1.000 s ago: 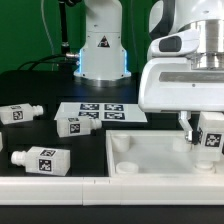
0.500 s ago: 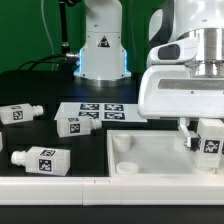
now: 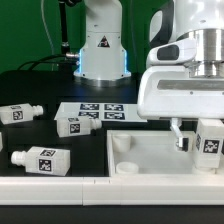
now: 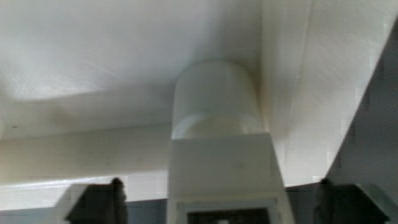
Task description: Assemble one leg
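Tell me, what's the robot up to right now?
Gripper open around the leg. Leg standing on the white tray. Three other legs lie aside, nothing blocking.

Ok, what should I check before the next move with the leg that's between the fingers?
1. Leg let go between the fingers: ok.
2. Leg centred in the open gripper, wrist view: ok.
3. Peg pointing away from the wrist, toward the tray: ok.
4. Peg lined up with a corner hole: ok.
5. Loose legs lying apart from the tray: ok.
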You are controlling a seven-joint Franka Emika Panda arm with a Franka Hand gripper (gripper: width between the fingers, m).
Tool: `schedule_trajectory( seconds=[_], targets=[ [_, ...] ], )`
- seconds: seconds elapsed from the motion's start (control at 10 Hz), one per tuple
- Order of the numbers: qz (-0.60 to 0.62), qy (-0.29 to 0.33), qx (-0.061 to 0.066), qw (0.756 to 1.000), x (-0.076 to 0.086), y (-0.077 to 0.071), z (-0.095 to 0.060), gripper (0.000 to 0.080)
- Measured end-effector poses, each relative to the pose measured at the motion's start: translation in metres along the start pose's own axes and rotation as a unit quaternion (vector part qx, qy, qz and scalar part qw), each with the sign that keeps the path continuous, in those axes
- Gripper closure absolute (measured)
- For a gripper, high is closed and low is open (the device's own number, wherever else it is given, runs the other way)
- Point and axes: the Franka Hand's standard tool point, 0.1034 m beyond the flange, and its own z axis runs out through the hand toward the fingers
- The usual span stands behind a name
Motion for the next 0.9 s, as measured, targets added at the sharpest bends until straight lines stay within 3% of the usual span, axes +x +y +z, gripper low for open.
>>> schedule_trajectory(
  seconds=[0.1, 0.2, 0.3, 0.4, 0.6, 0.9],
  targets=[
    [-0.005, 0.003, 0.005, 1.000, 0.011, -0.001, -0.012, 0.0177],
    [-0.008, -0.004, 0.007, 1.000, 0.019, 0.000, -0.022, 0.0158],
    [-0.010, -0.061, 0.000, 0.998, 0.018, 0.004, -0.026, 0.0158],
    [-0.002, -0.106, -0.003, 0.994, 0.028, 0.006, -0.031, 0.0151],
    [0.006, -0.167, -0.013, 0.986, 0.030, 0.011, -0.026, 0.0151],
    [0.020, -0.248, -0.029, 0.968, 0.018, 0.010, -0.018, 0.0151]
  ],
)
